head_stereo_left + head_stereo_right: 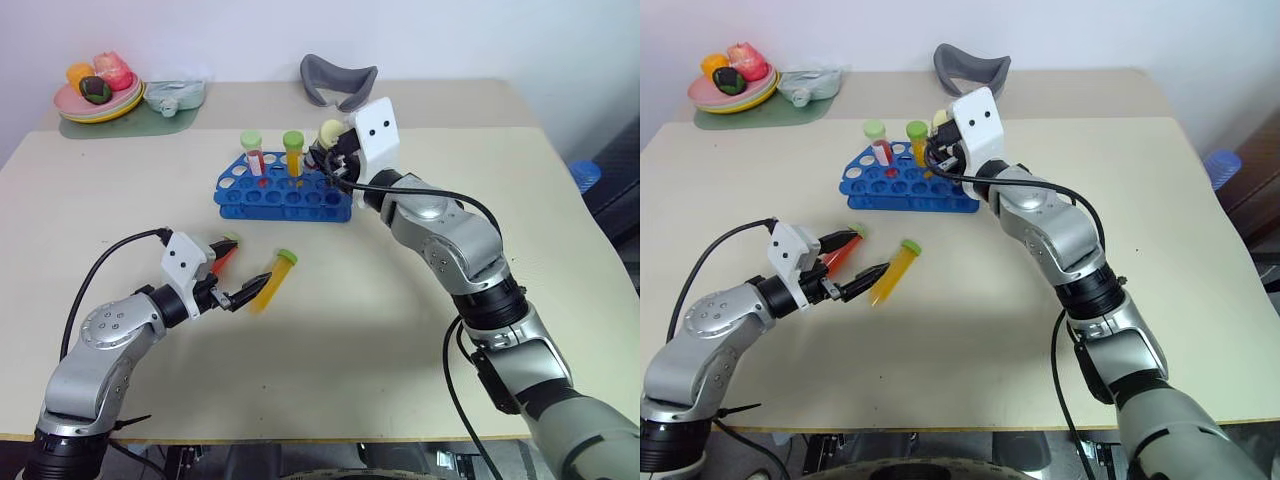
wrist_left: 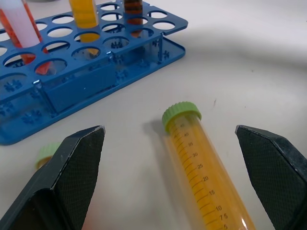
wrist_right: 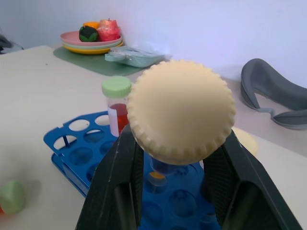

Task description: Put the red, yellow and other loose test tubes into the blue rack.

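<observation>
Yellow liquid in the closest loose tube (image 1: 273, 281), green cap, lying flat on the beige bench (image 1: 120, 190) on the near side of the blue rack (image 1: 283, 193), cap end aimed toward it. The left gripper (image 1: 236, 275) sits right at that tube with its fingers (image 2: 72, 167) spread wide on either side of it, not touching it. Just beside it, farther from the rack's right end, a red tube (image 1: 224, 257) with a green cap lies flat too, half hidden behind the same gripper. The blue rack stands mid-bench, and it already has a red tube with a white label (image 1: 254, 155) and an orange-yellow one (image 1: 293, 153) upright in its holes. Over the rack's right end, the right gripper (image 1: 330, 148) has its fingers clamped on a cream-capped tube (image 3: 181, 111). Way past the rack: a grey curved thing (image 1: 338, 80), and off to its far left a stack of plates (image 1: 98, 96) with toy food on a green mat (image 1: 130, 122).
</observation>
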Robot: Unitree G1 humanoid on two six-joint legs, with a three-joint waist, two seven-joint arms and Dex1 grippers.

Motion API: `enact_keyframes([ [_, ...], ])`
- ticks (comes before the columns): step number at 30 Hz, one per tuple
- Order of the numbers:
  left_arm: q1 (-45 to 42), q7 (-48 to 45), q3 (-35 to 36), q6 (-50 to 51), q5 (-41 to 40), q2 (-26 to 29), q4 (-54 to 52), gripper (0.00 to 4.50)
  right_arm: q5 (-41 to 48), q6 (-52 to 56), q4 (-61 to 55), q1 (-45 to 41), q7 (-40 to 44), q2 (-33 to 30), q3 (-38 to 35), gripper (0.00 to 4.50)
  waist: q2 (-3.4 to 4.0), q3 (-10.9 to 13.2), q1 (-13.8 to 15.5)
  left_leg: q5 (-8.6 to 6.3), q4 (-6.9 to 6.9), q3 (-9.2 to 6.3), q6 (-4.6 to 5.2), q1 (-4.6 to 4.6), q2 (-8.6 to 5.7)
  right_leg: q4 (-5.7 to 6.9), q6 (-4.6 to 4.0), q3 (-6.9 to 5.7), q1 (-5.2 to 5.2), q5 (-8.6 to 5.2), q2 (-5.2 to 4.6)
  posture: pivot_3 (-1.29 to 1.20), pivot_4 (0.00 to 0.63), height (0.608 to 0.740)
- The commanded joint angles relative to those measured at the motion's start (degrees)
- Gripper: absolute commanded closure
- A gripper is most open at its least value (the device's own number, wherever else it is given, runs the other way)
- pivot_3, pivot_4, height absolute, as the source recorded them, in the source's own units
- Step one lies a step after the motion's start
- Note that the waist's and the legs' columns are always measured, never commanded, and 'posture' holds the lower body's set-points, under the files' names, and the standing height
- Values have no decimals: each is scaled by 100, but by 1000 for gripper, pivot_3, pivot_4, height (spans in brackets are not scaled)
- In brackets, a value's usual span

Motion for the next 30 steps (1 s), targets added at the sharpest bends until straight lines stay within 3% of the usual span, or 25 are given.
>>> enact_keyframes([
  [1, -25, 40, 94, 39, -70, 40, -235, 0, -230, 46, -253, -39, 349, -70, -247, 2782, 0, 0, -4, 0, 0, 0, 0, 0, 0, 1, 0, 0, 0, 0, 0, 0, 150, 740],
  [8, -78, 69, 94, 234, -138, 58, -342, 0, -170, 1081, -275, -226, 1147, -506, -501, 2782, 0, 0, 3, 0, 1, 0, 0, 0, 0, 0, 0, 0, 1, 0, 0, 0, 150, 740],
  [30, -93, 189, 91, 325, -202, 33, -442, 0, -334, 1826, 212, -626, 1984, -260, -824, 2782, 0, 0, -29, 0, 1, -1, 0, 2, 0, 4, 0, 0, 1, 0, 0, 0, 150, 740],
])
